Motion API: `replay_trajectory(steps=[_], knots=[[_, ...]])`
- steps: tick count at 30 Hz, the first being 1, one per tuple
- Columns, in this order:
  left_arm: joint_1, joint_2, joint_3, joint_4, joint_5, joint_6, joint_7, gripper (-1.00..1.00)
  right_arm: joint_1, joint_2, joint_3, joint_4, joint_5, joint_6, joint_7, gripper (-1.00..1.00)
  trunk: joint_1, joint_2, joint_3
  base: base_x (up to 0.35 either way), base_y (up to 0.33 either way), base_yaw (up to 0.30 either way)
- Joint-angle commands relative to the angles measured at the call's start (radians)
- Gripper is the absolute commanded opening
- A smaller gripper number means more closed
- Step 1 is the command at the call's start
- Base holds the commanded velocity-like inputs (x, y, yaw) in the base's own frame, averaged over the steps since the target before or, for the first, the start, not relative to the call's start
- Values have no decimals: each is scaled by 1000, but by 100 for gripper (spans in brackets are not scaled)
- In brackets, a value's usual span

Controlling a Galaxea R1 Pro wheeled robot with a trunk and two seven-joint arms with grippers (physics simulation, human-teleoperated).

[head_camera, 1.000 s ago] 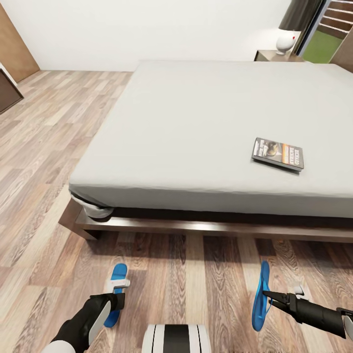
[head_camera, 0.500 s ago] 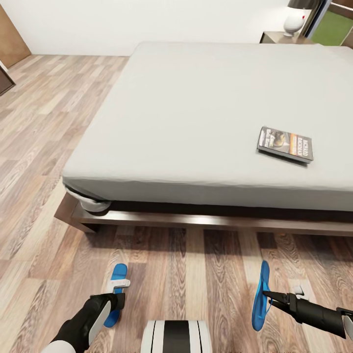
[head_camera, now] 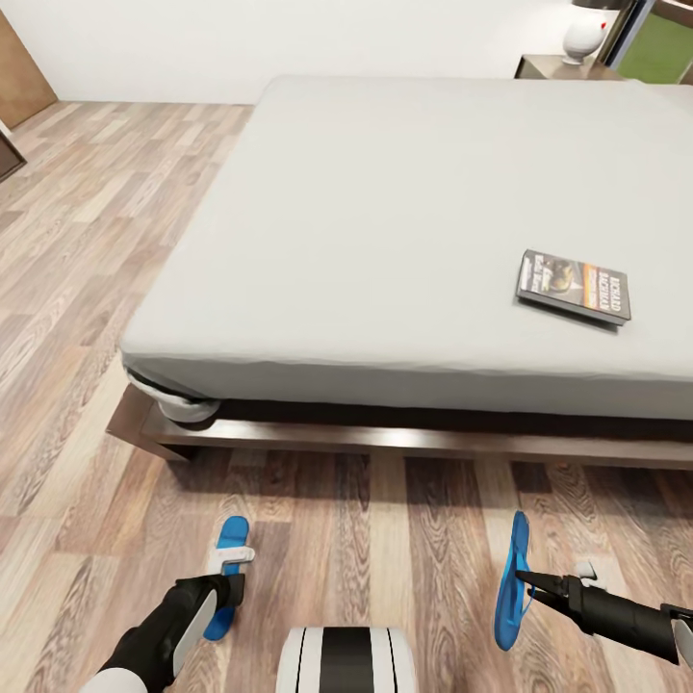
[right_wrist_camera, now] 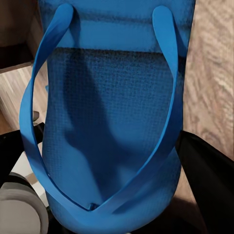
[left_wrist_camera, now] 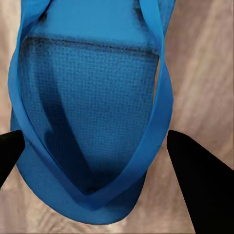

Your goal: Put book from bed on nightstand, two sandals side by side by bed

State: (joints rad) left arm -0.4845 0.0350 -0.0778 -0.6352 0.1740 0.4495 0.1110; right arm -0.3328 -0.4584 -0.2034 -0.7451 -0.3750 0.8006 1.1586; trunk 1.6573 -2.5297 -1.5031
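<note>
The book [head_camera: 575, 287] lies flat on the bed [head_camera: 385, 221], near its front edge and toward the right side. It is a thin paperback with a grey and dark cover picture and an orange band with white letters. The mattress is plain, smooth, light grey-white; below it runs a dark brown wooden frame.

In front of the bed, the two sandals are well apart. The left sandal [head_camera: 227, 568] is bright blue and sole-shaped, and it is held in the left tool [head_camera: 234, 577]. In the left wrist view this sandal [left_wrist_camera: 92, 112] shows a woven, grid-like sole and smooth blue straps which meet in a V, with one dark finger on each side of it — the tool is closed against the sandal. The right sandal [head_camera: 512, 582] stands on its edge, tilted, and the right tool [head_camera: 527, 580] grips it with narrow dark fingers. In the right wrist view the same textured sole [right_wrist_camera: 112, 122] and V-shaped straps fill the space between the fingers.

The floor [head_camera: 96, 241] is of wood planks in mixed brown and grey tones. Behind the far right corner of the bed stands a nightstand [head_camera: 558, 65] with a white rounded lamp [head_camera: 582, 40] on it.
</note>
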Motion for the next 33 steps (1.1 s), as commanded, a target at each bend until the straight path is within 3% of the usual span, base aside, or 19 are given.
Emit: replay_trajectory(steps=[1,12,22,33], knots=[[0,2,-8,-1,10,4,10,-100,0,0,-1,0,-3,6,1,-100,0,0,-1,249,182,0],[0,0,-8,0,10,3,10,-100,0,0,-1,0,-3,6,1,-100,0,0,-1,254,195,0],[0,-1,-9,0,10,3,10,-100,0,0,-1,0,-3,6,1,-100,0,0,-1,23,16,0],[0,-1,-10,0,10,4,10,-100,0,0,-1,0,-3,6,1,-100,5,-3,-43,0,0,0]])
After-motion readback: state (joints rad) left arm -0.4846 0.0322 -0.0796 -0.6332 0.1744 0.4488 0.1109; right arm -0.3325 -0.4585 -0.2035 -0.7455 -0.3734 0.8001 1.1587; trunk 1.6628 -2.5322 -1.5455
